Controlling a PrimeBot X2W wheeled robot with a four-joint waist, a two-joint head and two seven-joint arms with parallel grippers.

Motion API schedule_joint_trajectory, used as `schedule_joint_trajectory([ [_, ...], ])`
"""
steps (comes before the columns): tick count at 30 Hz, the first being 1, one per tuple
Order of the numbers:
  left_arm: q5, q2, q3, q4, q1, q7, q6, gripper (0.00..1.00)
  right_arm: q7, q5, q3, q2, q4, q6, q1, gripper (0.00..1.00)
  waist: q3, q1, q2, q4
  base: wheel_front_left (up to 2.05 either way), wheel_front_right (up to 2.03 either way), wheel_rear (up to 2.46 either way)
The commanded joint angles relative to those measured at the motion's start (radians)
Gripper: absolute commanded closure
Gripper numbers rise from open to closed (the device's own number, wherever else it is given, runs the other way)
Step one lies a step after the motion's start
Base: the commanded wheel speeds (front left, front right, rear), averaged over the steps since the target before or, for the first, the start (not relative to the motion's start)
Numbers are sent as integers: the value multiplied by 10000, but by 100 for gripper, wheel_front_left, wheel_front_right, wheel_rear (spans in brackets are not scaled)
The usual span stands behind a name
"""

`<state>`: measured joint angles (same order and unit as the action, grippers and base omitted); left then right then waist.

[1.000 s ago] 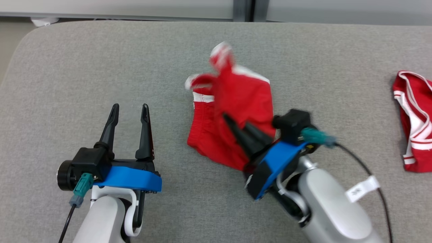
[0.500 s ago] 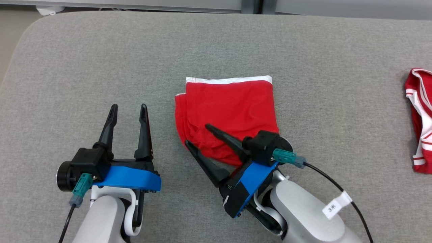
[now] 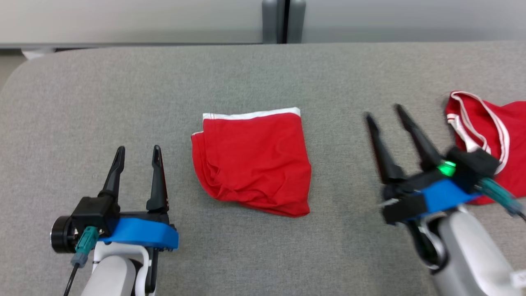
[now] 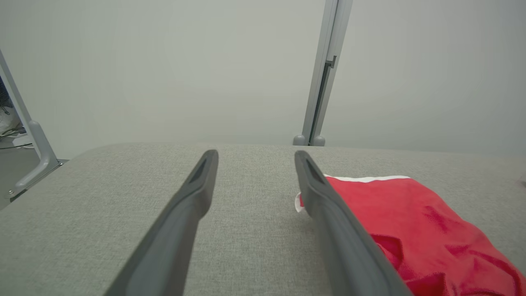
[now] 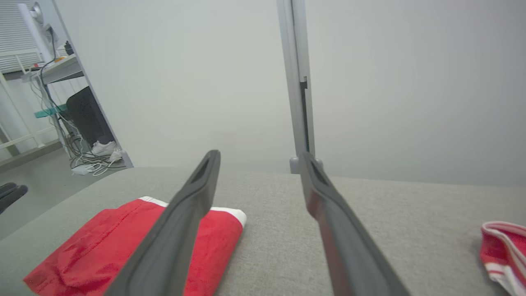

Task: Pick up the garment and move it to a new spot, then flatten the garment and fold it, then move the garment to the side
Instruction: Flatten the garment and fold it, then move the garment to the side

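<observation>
The grey fabric-covered table (image 3: 82, 82) carries a folded red cloth garment with a white band (image 3: 252, 160) at its centre. A crumpled red-and-white garment (image 3: 493, 135) lies far right. The right gripper (image 3: 382, 111) hangs between the two, fingers spread and empty. The left gripper (image 3: 138, 148) is likewise spread, near left. Pinching only the top layer would likely undo the fold when the garment is moved aside.

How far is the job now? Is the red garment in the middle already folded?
Done: the red garment lies folded flat in the middle of the grey table. In hand: nothing; the left gripper and the right gripper are both open and apart from it. Left: moving it to the side. A second garment, also red, lies crumpled at the right.
</observation>
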<state>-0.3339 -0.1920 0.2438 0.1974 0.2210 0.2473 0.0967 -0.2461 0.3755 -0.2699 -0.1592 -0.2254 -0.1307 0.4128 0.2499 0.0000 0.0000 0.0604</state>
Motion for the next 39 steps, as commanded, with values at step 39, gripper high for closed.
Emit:
schedule_joint_trajectory([
  [39, -303, -758, 225, -518, -2392, -489, 289, 0, 2693, -1919, 3496, 956, 3737, -1, -5315, 0, -2453, 0, 0, -370, 0, 0, 0],
])
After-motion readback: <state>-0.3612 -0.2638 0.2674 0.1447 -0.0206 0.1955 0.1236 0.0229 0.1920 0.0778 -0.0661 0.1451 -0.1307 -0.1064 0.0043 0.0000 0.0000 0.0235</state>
